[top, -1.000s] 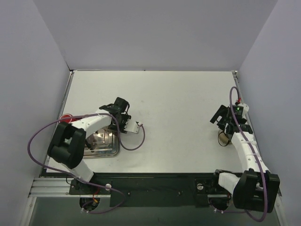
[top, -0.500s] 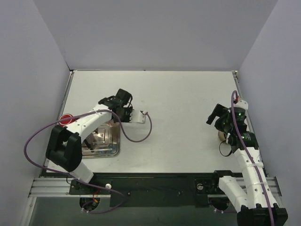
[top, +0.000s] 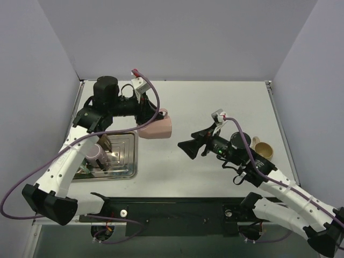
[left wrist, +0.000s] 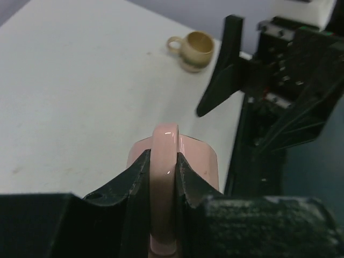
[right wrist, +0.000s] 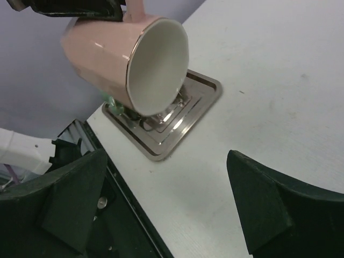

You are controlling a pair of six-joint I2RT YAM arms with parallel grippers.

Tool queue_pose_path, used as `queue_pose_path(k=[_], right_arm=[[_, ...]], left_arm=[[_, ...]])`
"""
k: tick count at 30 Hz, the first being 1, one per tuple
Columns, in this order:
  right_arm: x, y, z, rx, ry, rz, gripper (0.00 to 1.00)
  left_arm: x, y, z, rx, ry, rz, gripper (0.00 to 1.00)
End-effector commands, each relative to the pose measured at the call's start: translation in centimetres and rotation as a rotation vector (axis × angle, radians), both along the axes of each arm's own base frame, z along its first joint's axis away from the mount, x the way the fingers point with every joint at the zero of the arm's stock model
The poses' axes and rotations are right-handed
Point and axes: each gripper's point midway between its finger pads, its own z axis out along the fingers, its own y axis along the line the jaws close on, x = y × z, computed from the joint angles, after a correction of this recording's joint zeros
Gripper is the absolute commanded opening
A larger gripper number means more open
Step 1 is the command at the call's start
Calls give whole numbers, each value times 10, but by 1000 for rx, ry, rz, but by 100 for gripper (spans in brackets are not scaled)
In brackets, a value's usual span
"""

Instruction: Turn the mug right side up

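Note:
My left gripper [top: 149, 114] is shut on the handle of a pink mug [top: 157, 128] and holds it in the air above the table, just right of the tray. The mug lies on its side, its white-lined mouth turned right. In the left wrist view the handle [left wrist: 164, 156] sits squeezed between the two black fingers. In the right wrist view the mug [right wrist: 126, 54] hangs at the top left, mouth towards the camera. My right gripper [top: 189, 146] is open and empty, pointing left at the mug from a short distance, its fingers [right wrist: 75, 188] spread wide.
A steel tray [top: 119, 173] lies at the near left with a purple cup [top: 94, 153] in it; the tray also shows in the right wrist view [right wrist: 201, 97]. A tan mug [top: 263, 148] stands upright at the right, also in the left wrist view [left wrist: 194, 49].
My left arm has risen and now carries the pink mug in the air. My right arm has swung from the right edge to the table's middle, its gripper facing the mug.

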Motion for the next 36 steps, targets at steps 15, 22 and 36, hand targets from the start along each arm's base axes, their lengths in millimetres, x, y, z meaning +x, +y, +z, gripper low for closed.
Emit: queue_pose_path(k=[15, 22, 36], right_arm=[[-23, 96, 79, 247, -175, 237, 11], [37, -5, -3, -313, 29, -287, 0], [56, -178, -179, -829, 647, -570, 0]], left_arm=[[-76, -42, 42, -284, 154, -338, 0], [-13, 2, 8, -82, -4, -39, 89], [29, 178, -160, 1051, -156, 214, 91]])
